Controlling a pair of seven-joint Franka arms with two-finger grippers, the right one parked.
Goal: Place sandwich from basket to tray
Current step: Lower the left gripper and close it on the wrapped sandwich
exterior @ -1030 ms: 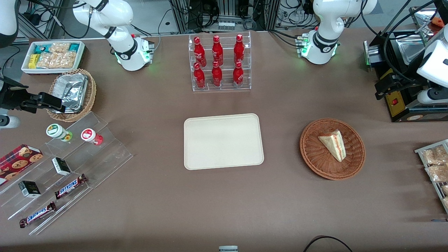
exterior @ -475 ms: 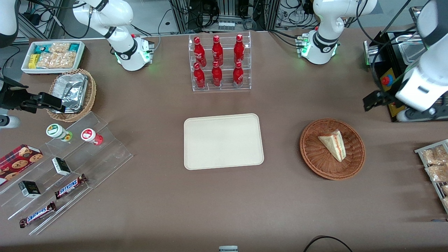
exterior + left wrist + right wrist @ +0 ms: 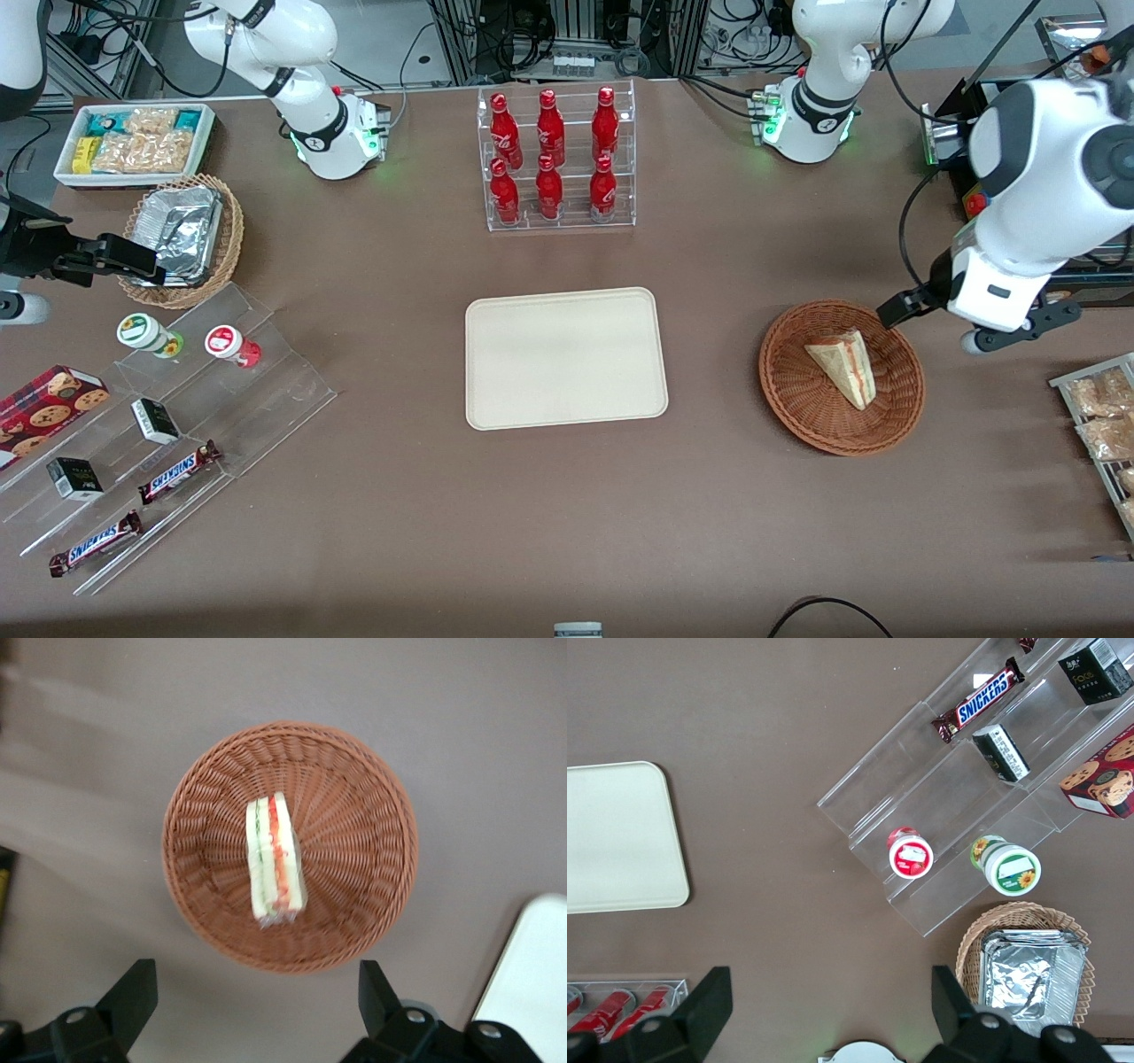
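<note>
Brown bench (image 3: pixel 567 514), carrying: basket (image 3: pixel 797 390), round, reddish-brown wicker, toward the working arm's end; sandwich (image 3: pixel 843 363), triangular wedge, lying in the basket, red and green filling showing along its edge (image 3: pixel 275 859); tray (image 3: pixel 565 358), cream, bare, mid-bench, well apart from the basket; gripper (image 3: pixel 257 1010), fingers spread wide and holding nothing, hanging above the basket's rim on the side farther from the front camera; rack of red bottles (image 3: pixel 554 159), farthest.

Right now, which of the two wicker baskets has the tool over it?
The reddish-brown basket holding the sandwich, toward the working arm's end. The open tool hangs above its rim. The lighter tan basket holds a foil container.
</note>
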